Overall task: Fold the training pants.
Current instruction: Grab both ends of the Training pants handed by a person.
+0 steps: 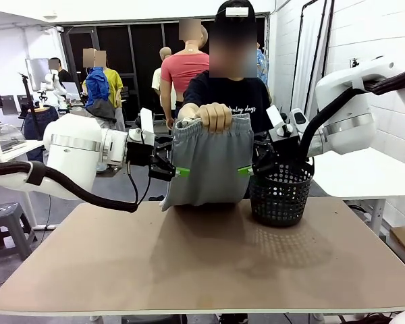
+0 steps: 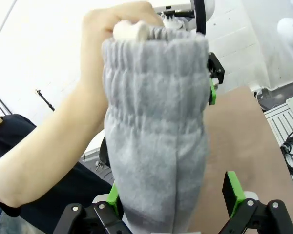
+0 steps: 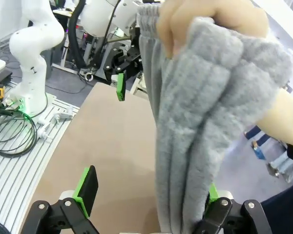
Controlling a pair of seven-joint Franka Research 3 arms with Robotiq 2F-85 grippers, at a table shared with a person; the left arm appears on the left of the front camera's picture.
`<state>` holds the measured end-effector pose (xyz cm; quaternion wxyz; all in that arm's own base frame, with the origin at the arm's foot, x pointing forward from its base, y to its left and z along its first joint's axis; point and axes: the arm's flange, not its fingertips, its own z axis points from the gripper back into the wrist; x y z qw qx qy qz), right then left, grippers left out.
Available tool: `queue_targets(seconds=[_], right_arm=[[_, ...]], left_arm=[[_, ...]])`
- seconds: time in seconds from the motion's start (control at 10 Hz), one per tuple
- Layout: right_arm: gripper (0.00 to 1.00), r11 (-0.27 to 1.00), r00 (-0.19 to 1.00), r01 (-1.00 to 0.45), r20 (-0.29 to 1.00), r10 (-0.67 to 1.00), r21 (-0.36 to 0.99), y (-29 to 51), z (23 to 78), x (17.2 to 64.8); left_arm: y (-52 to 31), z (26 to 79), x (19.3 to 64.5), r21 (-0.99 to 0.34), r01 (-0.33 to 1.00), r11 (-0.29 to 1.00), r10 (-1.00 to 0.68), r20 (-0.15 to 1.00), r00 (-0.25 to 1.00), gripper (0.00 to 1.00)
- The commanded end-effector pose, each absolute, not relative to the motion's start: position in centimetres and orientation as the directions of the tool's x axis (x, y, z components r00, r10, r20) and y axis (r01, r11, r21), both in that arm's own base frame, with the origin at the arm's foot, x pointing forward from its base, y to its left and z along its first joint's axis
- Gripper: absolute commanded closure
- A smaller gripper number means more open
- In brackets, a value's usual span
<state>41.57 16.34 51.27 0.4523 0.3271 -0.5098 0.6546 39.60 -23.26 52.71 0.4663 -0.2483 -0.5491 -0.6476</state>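
Left end effector (image 1: 174, 160): jaws spread wide, gripping nothing. It is turned sideways at the left edge of the pants (image 1: 209, 162). In its wrist view the end effector (image 2: 173, 195) straddles the hanging cloth (image 2: 156, 126). One green pad (image 2: 112, 197) sits right against the fabric; the other pad (image 2: 233, 187) stands clear of it.

Right end effector (image 1: 251, 162): jaws also wide, nothing held. It sits at the pants' right edge, just above the rim of the basket (image 1: 280, 199). In its wrist view the end effector (image 3: 149, 190) has the cloth (image 3: 200, 107) hanging between the fingers. One pad (image 3: 86, 187) is well apart from the fabric. The other pad (image 3: 210, 192) is half hidden at the cloth's edge; cannot tell whether it touches.

Pants: light grey, held up between the two arms by a person's hand (image 1: 214, 116). The hand has the gathered waistband bunched in a fist (image 2: 112, 29), (image 3: 195, 19). The cloth hangs straight down. Its lower end reaches the far edge of the surface (image 1: 202, 263); cannot tell whether it rests there.

Basket: black mesh, upright on the far right part of the surface, just beside the pants.
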Motion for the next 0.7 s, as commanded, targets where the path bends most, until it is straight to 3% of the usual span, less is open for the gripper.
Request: queue_targets(seconds=[0.0, 0.3, 0.6], right_arm=[[0.0, -0.083, -0.4, -0.916, 0.892, 0.209, -0.391, 16.7, 51.1, 42.0], [0.0, -0.087, -0.396, -0.918, 0.906, 0.148, -0.387, 16.7, 51.1, 42.1], [0.0, -0.062, -0.35, -0.937, 0.933, 0.091, -0.345, 17.1, 51.8, 42.5]], left_arm=[[-23.3, 52.9, 39.7, 0.496, 0.867, 0.052, -0.259, 0.845, -0.468, 0.0], [-23.6, 52.9, 40.0, 0.437, 0.897, 0.07, -0.184, 0.889, -0.419, 0.0], [-23.7, 52.6, 40.8, 0.317, 0.94, 0.124, -0.189, 0.938, -0.291, 0.0]])
